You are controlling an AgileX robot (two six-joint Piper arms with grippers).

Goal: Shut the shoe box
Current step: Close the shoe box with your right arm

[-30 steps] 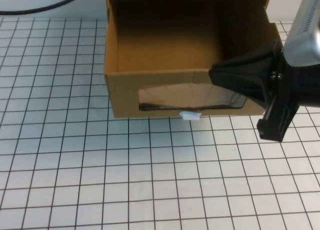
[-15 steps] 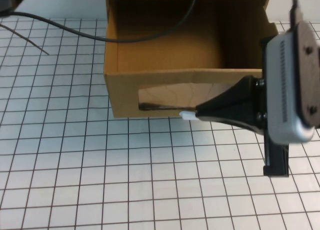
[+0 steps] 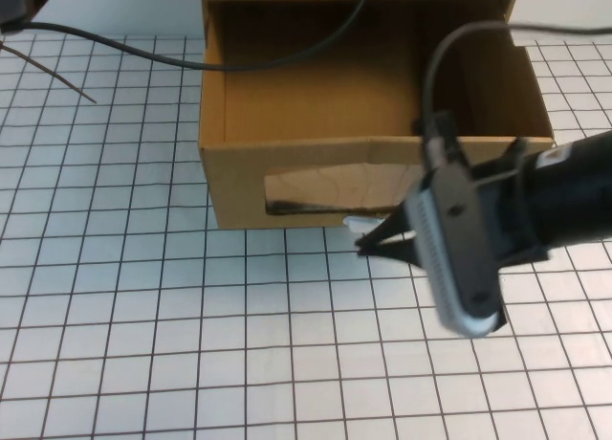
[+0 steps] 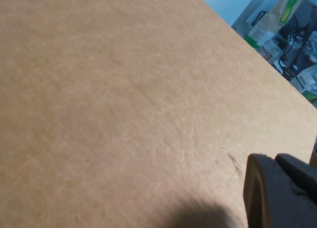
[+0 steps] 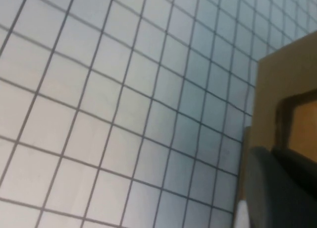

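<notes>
The shoe box (image 3: 239, 177) is a brown cardboard drawer pulled out toward me, its inside bare. Its front has a clear window (image 3: 316, 189) with a small white pull tab (image 3: 353, 225) below it. My right gripper (image 3: 366, 248) is shut, its tip on the table side of the front, just below and right of the tab. In the right wrist view, the right gripper (image 5: 267, 156) is beside the box corner (image 5: 277, 84) and the tab (image 5: 241, 213). My left gripper (image 4: 277, 161) is shut against plain cardboard (image 4: 124, 99); it is out of the high view.
A black cable (image 3: 287, 57) hangs across the open drawer from the far edge. The white gridded table (image 3: 143, 344) spreads out left of and in front of the box. Clutter (image 4: 287, 20) shows beyond the cardboard in the left wrist view.
My right arm has swung down and left from the drawer's right front corner and turned over; its tip now lies just below the tab. The box has not moved.
</notes>
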